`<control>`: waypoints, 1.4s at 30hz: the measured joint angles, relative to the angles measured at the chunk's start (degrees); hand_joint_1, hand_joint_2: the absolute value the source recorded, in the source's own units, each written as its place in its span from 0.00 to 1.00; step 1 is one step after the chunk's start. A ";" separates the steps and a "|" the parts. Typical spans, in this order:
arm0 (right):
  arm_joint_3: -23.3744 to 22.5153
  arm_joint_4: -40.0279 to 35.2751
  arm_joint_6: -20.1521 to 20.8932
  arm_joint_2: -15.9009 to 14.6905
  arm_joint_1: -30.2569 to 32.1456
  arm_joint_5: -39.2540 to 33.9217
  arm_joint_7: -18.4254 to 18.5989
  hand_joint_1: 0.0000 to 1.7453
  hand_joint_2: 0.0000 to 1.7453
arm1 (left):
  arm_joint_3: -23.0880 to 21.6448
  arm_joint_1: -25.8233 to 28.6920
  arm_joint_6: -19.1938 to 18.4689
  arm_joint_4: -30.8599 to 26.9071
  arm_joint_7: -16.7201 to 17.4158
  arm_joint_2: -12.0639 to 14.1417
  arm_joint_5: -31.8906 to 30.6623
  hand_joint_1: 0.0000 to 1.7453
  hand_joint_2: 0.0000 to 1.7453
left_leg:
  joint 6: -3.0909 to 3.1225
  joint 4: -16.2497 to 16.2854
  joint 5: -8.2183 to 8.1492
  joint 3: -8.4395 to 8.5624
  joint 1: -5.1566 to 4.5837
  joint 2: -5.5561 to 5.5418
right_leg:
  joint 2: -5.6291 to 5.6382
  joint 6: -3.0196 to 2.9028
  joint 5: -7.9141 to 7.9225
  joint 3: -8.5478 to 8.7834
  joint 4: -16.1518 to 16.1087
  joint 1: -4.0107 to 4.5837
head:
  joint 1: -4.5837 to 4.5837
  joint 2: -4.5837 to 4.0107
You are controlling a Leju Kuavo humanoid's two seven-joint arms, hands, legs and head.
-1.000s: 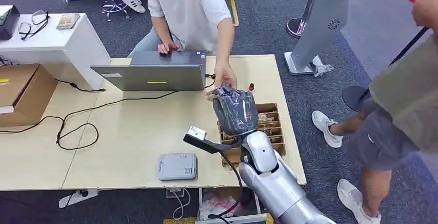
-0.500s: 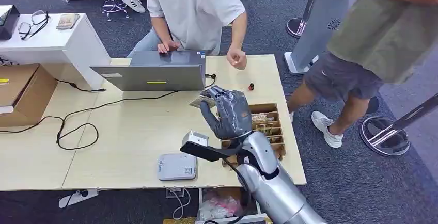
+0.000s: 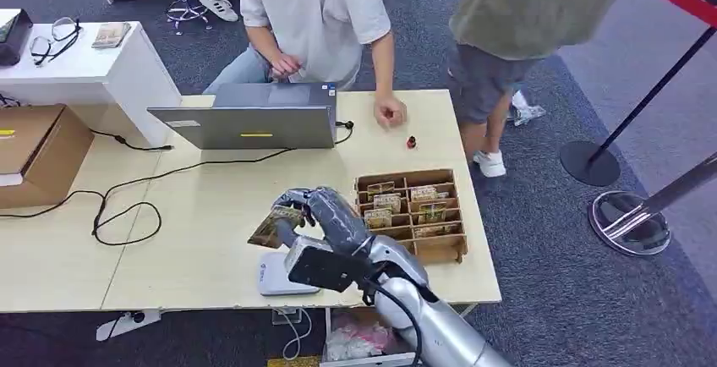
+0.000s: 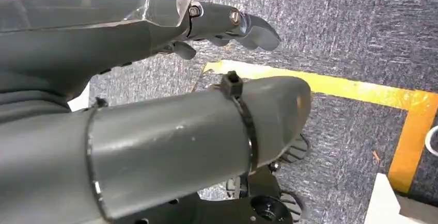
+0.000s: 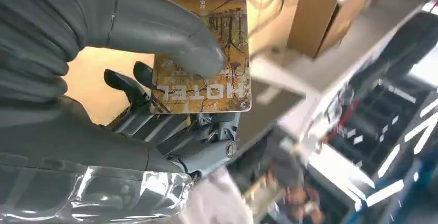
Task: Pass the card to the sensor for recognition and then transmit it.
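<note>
My right hand (image 3: 328, 217) pinches a brown-gold hotel card (image 3: 274, 227) between thumb and fingers. It hovers well above the grey card sensor (image 3: 269, 280), which lies near the table's front edge and is partly hidden by my wrist. Close up, the card (image 5: 227, 28) reads "HOTEL", with the thumb of my right hand (image 5: 103, 131) pressed on its face and the fingers behind it. My left hand (image 4: 155, 131) hangs over the dark carpet with its fingers stretched out and nothing in it.
A wooden compartment box (image 3: 451, 215) with several cards stands right of my hand. Behind are a grey laptop (image 3: 254, 122), black cables (image 3: 127, 206) and a cardboard box (image 3: 38, 151). A seated person rests a fist (image 3: 389, 113) on the table; another person (image 3: 507, 29) stands at back right.
My right hand has carried the card from beyond the wooden box, near the seated person's hand, back and left to above the sensor. That person's hand withdrew; a passer-by crossed leftward.
</note>
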 joint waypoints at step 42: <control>0.04 32.72 1.98 7.67 -8.85 -8.34 3.01 1.00 1.00 | 1.22 -0.29 1.29 0.00 1.38 -1.01 -0.28 0.00 0.00 | 0.00 0.00 0.00 0.00 0.00 0.00 | 0.01 0.00 0.00 0.00 0.00 0.00 | 0.02 0.00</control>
